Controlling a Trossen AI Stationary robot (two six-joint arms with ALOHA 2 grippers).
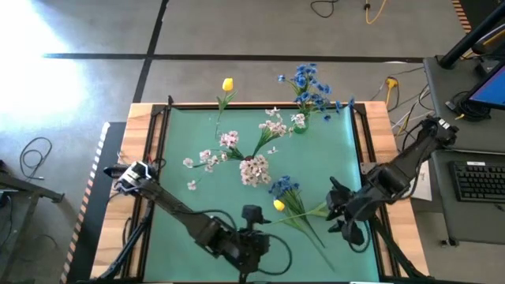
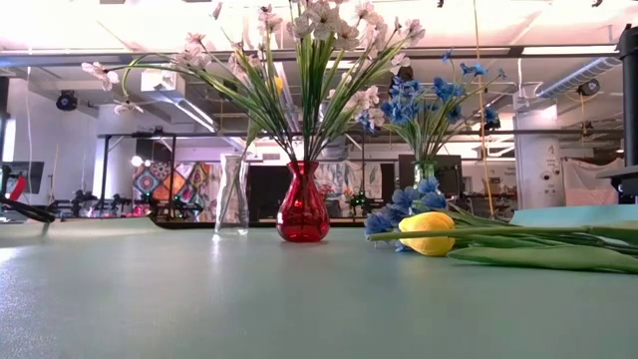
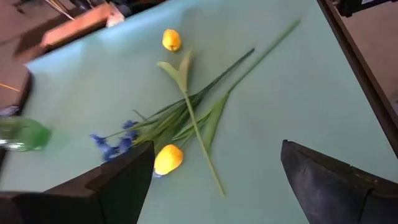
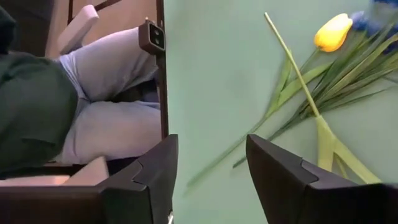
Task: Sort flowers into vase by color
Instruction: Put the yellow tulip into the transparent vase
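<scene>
A yellow tulip (image 1: 278,205) and a blue flower spray (image 1: 282,187) lie flat on the green mat (image 1: 189,142) near its front right, their green stems (image 3: 205,106) crossing. A second yellow tulip head (image 3: 171,39) lies farther along the stems. My left gripper (image 3: 216,149) hangs open over the near edge (image 1: 264,225), pointing at the bundle, with the nearer tulip (image 3: 168,158) beside one finger. My right gripper (image 4: 211,140) stands open at the right of the stems (image 1: 335,211), nothing between its fingers.
A red vase (image 2: 302,204) of pinkish-white blossoms (image 1: 254,170) stands mid-table. A green vase (image 1: 302,126) of blue flowers and a clear vase (image 2: 231,194) with a yellow tulip (image 1: 227,83) stand at the back. A seated person's legs (image 4: 106,106) show beyond a table edge.
</scene>
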